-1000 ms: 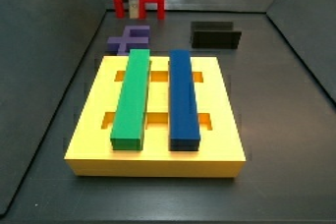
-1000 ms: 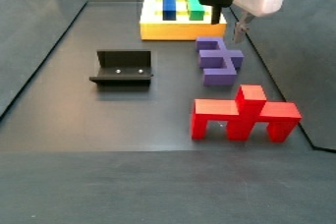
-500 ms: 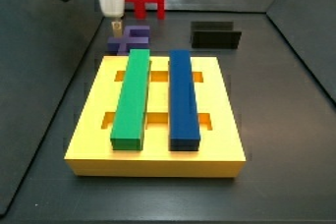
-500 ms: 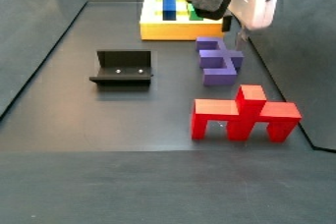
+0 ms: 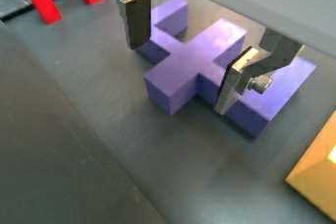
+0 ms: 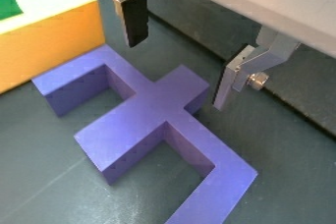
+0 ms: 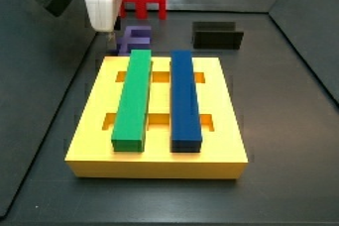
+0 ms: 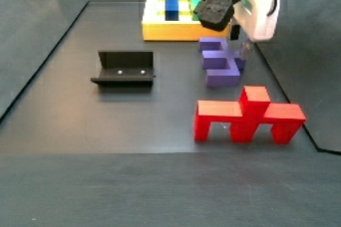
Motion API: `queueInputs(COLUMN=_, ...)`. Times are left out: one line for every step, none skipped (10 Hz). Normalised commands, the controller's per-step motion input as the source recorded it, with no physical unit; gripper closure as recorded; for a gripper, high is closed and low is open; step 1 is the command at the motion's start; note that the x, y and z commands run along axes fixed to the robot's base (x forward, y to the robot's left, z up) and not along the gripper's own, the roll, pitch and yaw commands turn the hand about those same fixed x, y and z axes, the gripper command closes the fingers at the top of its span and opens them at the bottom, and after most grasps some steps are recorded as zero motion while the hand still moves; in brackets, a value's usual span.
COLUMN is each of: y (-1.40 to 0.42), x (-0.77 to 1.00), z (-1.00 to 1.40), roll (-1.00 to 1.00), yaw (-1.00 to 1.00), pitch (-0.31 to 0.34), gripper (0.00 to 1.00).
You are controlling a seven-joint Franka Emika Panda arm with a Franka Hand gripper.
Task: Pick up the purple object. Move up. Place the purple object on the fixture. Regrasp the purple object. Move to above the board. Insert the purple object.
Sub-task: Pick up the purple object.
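The purple object (image 5: 197, 66) is a blocky cross lying flat on the dark floor, between the yellow board (image 7: 93, 121) and a red legged piece. My gripper (image 5: 188, 51) hangs open just over it, one finger (image 5: 136, 17) on each side of its middle, with nothing held. In the wrist views the purple object (image 6: 144, 120) fills the centre, and my gripper (image 6: 184, 49) shows a wide gap. In the side views my gripper (image 7: 111, 30) (image 8: 245, 38) hovers at the purple object (image 7: 133, 40) (image 8: 222, 60). The black fixture (image 7: 219, 36) (image 8: 124, 69) stands apart from it.
The board (image 8: 163, 30) carries a green bar (image 7: 133, 96) and a blue bar (image 7: 184, 101). A red legged piece (image 8: 249, 116) (image 7: 143, 2) stands beyond the purple object. Dark walls ring the floor. A corner of the board (image 6: 39, 27) lies close to the purple object.
My gripper has come down over the purple object. The pieces on the floor have not moved.
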Motion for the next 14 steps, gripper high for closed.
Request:
queueInputs(y=0.01, x=-0.05, z=-0.19, roll=0.00, yaw=-0.09, pitch=0.000, gripper=0.00)
queueInputs(y=0.05, x=-0.09, z=-0.13, roll=0.00, yaw=-0.11, pitch=0.000, gripper=0.00)
queueInputs(y=0.13, x=0.00, z=-0.23, roll=0.00, yaw=-0.03, pitch=0.000, gripper=0.00)
queueInputs(y=0.11, x=0.06, z=-0.32, roll=0.00, yaw=0.00, pitch=0.000, gripper=0.00)
queueInputs(y=0.00, x=0.08, z=-0.39, roll=0.00, yaw=0.00, pitch=0.000, gripper=0.00)
queueInputs(y=0.00, x=0.07, z=-0.33, roll=0.00, yaw=0.00, pitch=0.000, gripper=0.00)
queueInputs(y=0.00, x=0.15, z=-0.26, roll=0.00, yaw=0.00, pitch=0.000, gripper=0.00)
queueInputs(y=0.00, x=0.19, z=-0.27, roll=0.00, yaw=-0.01, pitch=0.000, gripper=0.00)
queueInputs(y=0.00, x=0.21, z=-0.18, roll=0.00, yaw=-0.01, pitch=0.013, gripper=0.00)
queueInputs(y=0.00, x=0.03, z=-0.01, roll=0.00, yaw=0.00, pitch=0.000, gripper=0.00)
queueInputs(y=0.00, x=0.00, z=0.00, roll=0.00, yaw=0.00, pitch=0.000, gripper=0.00)
queueInputs(y=0.00, x=0.00, z=0.00, roll=0.00, yaw=0.00, pitch=0.000, gripper=1.00)
queueInputs(y=0.00, x=0.00, z=0.00, roll=0.00, yaw=0.00, pitch=0.000, gripper=1.00)
queueInputs(y=0.00, x=0.00, z=0.00, roll=0.00, yaw=0.00, pitch=0.000, gripper=1.00)
